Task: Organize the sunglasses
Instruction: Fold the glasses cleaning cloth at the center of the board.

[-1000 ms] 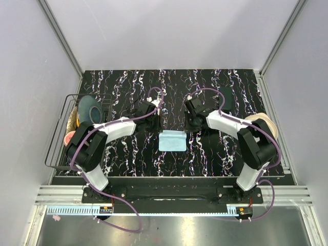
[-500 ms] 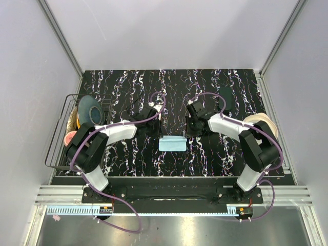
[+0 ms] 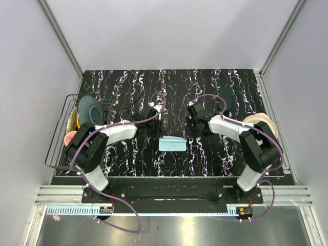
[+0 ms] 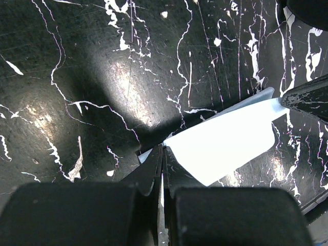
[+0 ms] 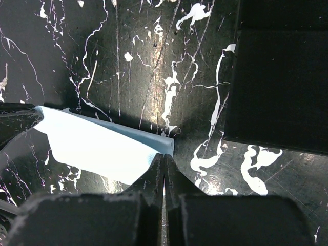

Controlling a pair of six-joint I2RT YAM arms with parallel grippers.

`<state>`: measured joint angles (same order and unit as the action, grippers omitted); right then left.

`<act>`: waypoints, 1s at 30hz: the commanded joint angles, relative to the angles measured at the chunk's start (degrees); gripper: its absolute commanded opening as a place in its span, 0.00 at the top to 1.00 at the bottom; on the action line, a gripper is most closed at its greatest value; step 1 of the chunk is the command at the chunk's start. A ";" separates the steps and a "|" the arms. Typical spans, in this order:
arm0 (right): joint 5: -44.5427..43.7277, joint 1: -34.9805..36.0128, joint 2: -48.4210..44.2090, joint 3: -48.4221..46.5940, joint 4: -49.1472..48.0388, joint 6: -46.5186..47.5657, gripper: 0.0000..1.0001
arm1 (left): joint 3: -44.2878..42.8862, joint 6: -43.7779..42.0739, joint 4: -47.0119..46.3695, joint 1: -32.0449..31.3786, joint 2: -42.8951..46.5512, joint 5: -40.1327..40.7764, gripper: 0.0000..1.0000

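At the far left a wire rack (image 3: 55,146) holding a few dishes stood at the edge of the dark marbled tabletop (image 3: 128,87), apart from the work. Next came the left gripper (image 4: 163,154), its jaws pressed fully together on the left corner of a light blue cloth (image 3: 171,144), with only a sliver of fabric between the tips. The cloth stretched across the middle of the tabletop between the two arms. It looked doubled over, with a second, greyer layer showing along its far edge. The right gripper (image 5: 164,160) pinched the opposite corner in the same way, jaws closed tight on the fabric. Just beyond it to the right lay a flat black case (image 5: 279,72), near the cloth but not touching it. At the far right edge sat some cream-coloured round things (image 3: 262,125), perhaps plates. No sunglasses could be made out in any view, and whether they were inside the case could not be told. The step in hand appeared to be folding the cleaning cloth, with both corners held. The next move would likely call for both arms to carry their corners together, keeping the cloth taut and its edges square, then lay it flat and let go. If one arm led the other, the fold could skew or a corner could slip out.
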<state>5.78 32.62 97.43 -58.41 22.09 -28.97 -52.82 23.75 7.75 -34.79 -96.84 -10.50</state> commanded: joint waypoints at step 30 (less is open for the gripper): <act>3.02 0.34 -5.06 1.28 -1.35 -0.73 0.59 | 7.38 6.82 -1.36 -0.99 14.49 7.77 0.36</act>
<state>10.15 32.62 90.50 -54.83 20.84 -29.36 -44.25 25.67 5.10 -35.68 -81.67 -6.94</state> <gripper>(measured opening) 0.378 0.636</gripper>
